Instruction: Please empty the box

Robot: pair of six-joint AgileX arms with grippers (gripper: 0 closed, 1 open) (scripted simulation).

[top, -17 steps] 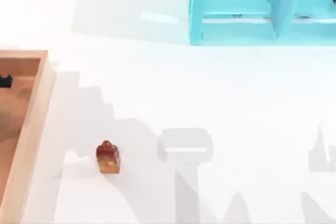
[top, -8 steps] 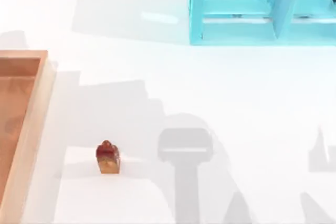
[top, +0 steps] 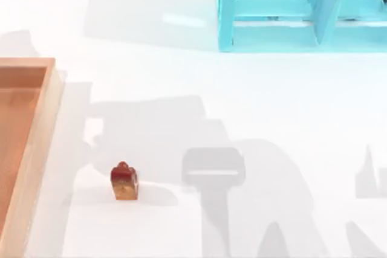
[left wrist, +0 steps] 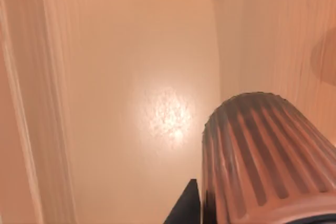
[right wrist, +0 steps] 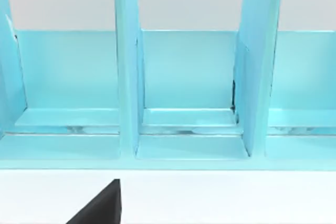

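Observation:
The box (top: pixel 37 143) lies at the table's left edge, with a light tan rim and an orange-brown floor. In the left wrist view its floor (left wrist: pixel 131 77) and one wall (left wrist: pixel 21 103) lie below my left gripper (left wrist: pixel 210 208). That gripper is shut on a round, ribbed brown object (left wrist: pixel 262 150), which hangs above the floor with one dark fingertip (left wrist: pixel 185 205) beside it. A small block (top: pixel 124 181) with a red top and tan base stands on the white table to the right of the box. A dark part of my right gripper (right wrist: pixel 100 205) faces the shelf.
A turquoise blue shelf unit (top: pixel 272 10) stands at the far right of the table, its open compartments (right wrist: pixel 186 77) facing my right gripper. Broad grey arm shadows fall across the middle of the white table (top: pixel 290 101).
A dark gripper part seen in the box's far corner a second ago has left the top view. The large arm shadow has spread rightward over the table. The small block has not moved.

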